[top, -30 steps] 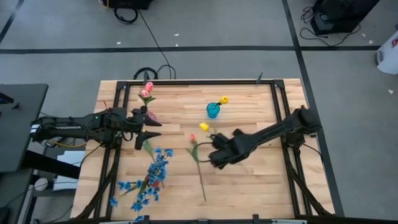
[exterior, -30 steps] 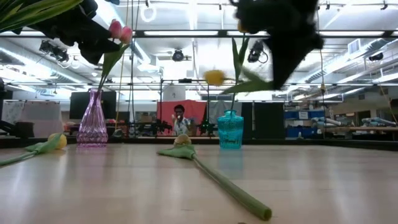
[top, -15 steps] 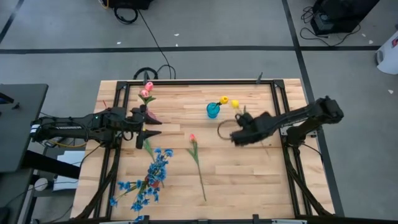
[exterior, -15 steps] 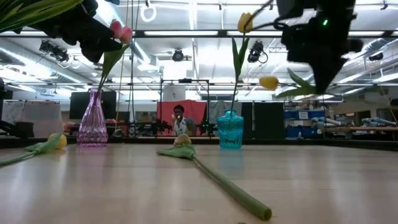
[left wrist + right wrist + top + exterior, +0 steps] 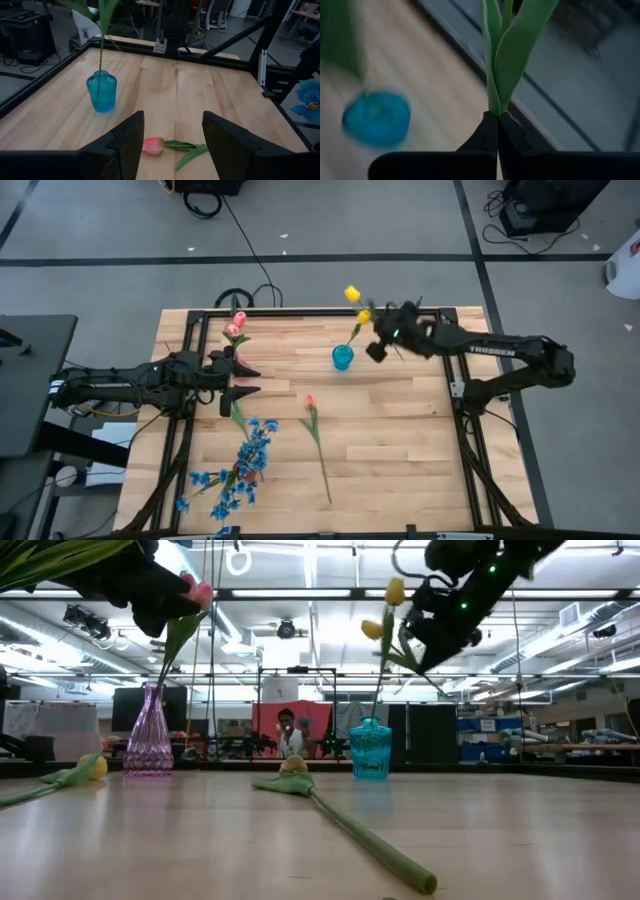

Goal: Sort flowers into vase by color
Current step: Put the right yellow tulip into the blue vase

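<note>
Pinched tight on a yellow tulip (image 5: 352, 295), the right claw (image 5: 383, 340) hangs in the air above the far right part of the table (image 5: 400, 440), its two fingers (image 5: 490, 132) pressed together around the base of the green stem and leaves, which rise straight out from between the tips. Just beside this claw, toward the middle of the table, stands a blue vase (image 5: 342, 358) that holds another yellow tulip (image 5: 363, 315), whose stem leans toward the claw. In the low view the two yellow heads sit close together, high above the vase's mouth.

Farther from that claw, toward the near middle of the table, a pink tulip (image 5: 309, 401) lies flat on the wood with its long stem running toward the near edge. Beyond it, at the near left, a tall bunch of blue sprays (image 5: 240, 465) stands well above the boards.

Across the table from the right claw, the left claw (image 5: 242, 380) waits over the left side with its fingers spread and nothing between them; its wrist view looks over the lying pink tulip toward the blue vase. Just behind the left claw stands a pink vase (image 5: 149, 732) with pink tulips (image 5: 236, 325) in it.
</note>
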